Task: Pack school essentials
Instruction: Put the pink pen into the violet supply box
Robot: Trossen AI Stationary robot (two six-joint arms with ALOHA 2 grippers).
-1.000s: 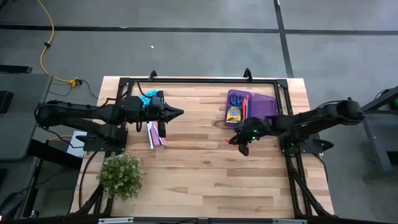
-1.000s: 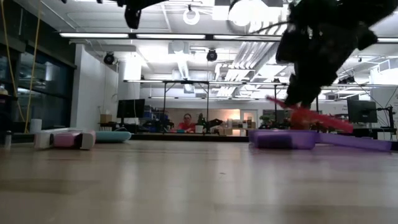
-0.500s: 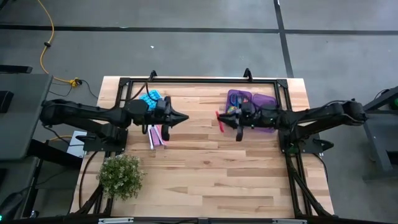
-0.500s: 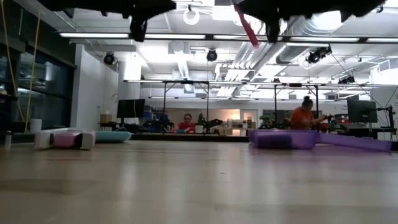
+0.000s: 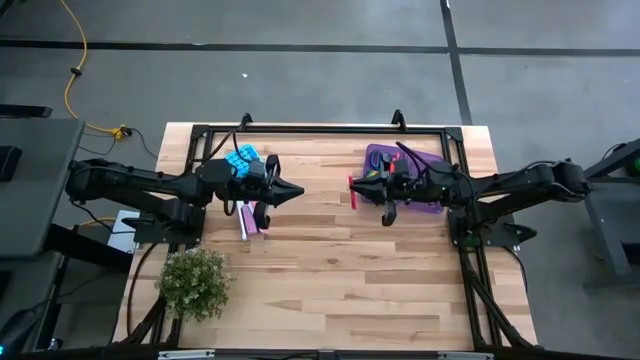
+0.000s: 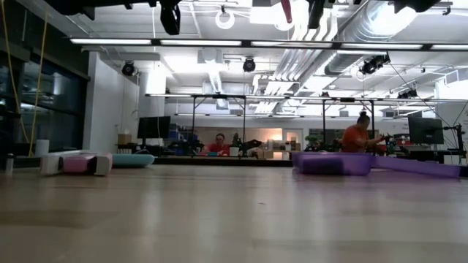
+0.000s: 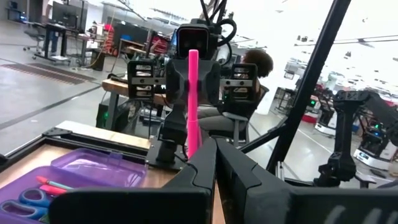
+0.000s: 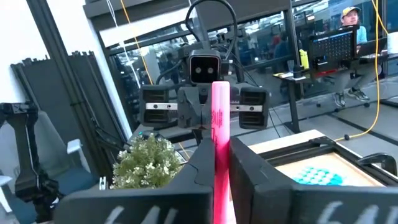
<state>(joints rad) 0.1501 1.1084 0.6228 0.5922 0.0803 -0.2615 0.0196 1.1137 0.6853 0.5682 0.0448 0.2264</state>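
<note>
My right gripper [image 5: 362, 186] hovers level above the table's middle, just left of the open purple case [image 5: 428, 162], and is shut on a pink pen [image 5: 353, 194]. My left gripper [image 5: 290, 189] faces it from the left, shut and holding nothing. In the left wrist view the pink pen [image 7: 192, 93] stands upright in the right gripper, and blue-handled scissors [image 7: 25, 199] and a red pen [image 7: 51, 183] lie in the case [image 7: 93, 167]. More pink stationery [image 5: 248, 216] lies flat on the table under the left arm. The crayon box is hidden. My right gripper pinches the pink pen's upper part [image 8: 219, 155] between its two fingers. The fingers are level and point toward the table's left, lying across the pen. The pen is lifted clear of the table and stands upright, most of its length below the fingers.
A bushy potted plant [image 5: 194, 283] stands at the table's near left corner. A blue dotted item [image 5: 240, 158] lies by the left arm at the far side. A black frame [image 5: 320, 128] runs along the far edge. People sit in the room behind [image 6: 359, 135].
My right gripper has lifted the pink pen off the table near the case, carried it up, toward the far edge and leftward, and turned level toward the left arm. The pen, slanted low over the table before, now stands upright, high above it.
</note>
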